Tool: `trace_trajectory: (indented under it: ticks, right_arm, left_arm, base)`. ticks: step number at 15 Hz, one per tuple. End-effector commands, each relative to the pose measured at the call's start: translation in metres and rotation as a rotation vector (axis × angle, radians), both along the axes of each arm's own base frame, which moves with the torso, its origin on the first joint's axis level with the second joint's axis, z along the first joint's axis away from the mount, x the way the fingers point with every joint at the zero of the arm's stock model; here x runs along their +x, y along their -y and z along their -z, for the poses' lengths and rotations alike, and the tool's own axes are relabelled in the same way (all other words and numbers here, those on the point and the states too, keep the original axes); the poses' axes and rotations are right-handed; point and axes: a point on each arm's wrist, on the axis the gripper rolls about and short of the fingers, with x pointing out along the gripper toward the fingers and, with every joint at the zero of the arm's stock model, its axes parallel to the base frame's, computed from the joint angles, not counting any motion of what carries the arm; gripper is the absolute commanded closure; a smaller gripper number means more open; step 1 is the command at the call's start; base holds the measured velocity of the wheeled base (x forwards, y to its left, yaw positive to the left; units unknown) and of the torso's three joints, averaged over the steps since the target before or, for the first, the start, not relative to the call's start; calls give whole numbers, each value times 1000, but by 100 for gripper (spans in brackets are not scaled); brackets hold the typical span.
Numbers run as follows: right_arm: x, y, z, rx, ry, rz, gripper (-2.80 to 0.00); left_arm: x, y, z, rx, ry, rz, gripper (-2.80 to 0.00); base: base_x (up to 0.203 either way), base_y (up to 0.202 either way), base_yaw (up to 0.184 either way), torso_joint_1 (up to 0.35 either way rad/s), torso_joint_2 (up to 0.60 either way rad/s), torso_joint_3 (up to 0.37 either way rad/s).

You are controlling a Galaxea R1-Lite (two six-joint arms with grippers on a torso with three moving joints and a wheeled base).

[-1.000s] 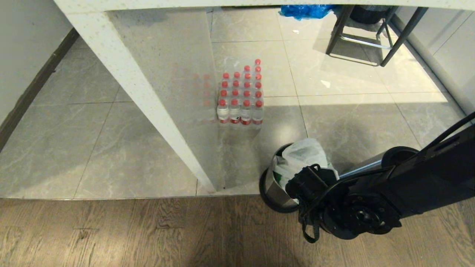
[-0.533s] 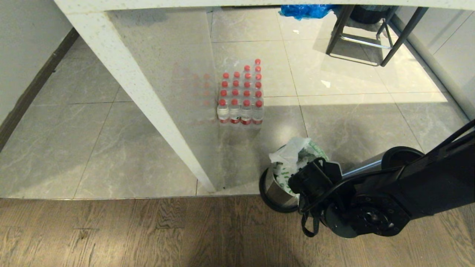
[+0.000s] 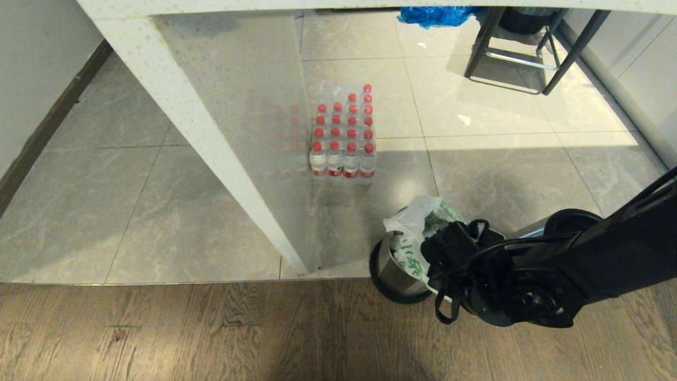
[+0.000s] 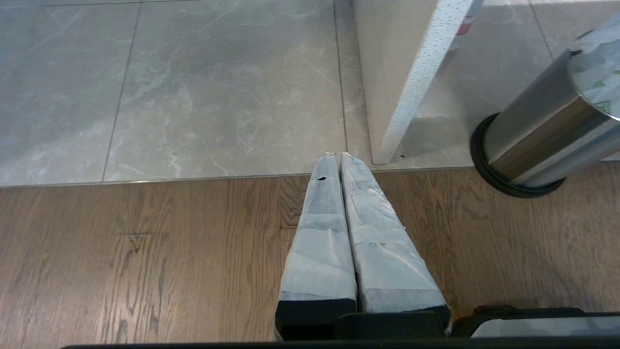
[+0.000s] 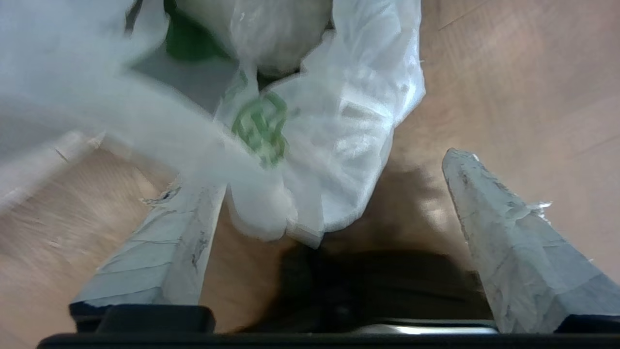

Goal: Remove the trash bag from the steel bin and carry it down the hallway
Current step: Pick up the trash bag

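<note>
The right pincer (image 5: pixel 319 194) stands wide over the bin (image 3: pixel 389 267), the bag (image 5: pixel 334 145) sagging between its fingers, ungripped; the left pincer (image 4: pixel 339 160), pressed together, hangs well apart.

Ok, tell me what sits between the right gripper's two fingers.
A fold of the trash bag hangs between the open right gripper fingers, nearer one finger; the right wrist view shows it.

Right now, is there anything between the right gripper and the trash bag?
Nothing visible. The right gripper stands open right at the trash bag, whose plastic hangs between its fingers, above the steel bin.
</note>
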Motion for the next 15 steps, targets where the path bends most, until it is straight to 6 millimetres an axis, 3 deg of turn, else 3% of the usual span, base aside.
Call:
trace_trajectory:
  ticks: [1, 7, 11, 15]
  right_arm:
    - [8, 5, 6, 53, 15, 32, -280]
    - [20, 24, 5, 190, 16, 7, -280]
    - [16, 40, 9, 81, -25, -37, -280]
    - [27, 43, 21, 85, -12, -25, -280]
  left_arm:
    - [0, 0, 0, -1, 1, 0, 0]
    - [0, 0, 0, -1, 1, 0, 0]
    - [0, 0, 0, 0, 1, 0, 0]
    - [0, 0, 0, -1, 1, 0, 0]
  base:
    - [0, 0, 0, 0, 0, 0]
    - [0, 0, 0, 0, 0, 0]
    - [0, 0, 0, 0, 0, 0]
    - [0, 0, 0, 0, 0, 0]
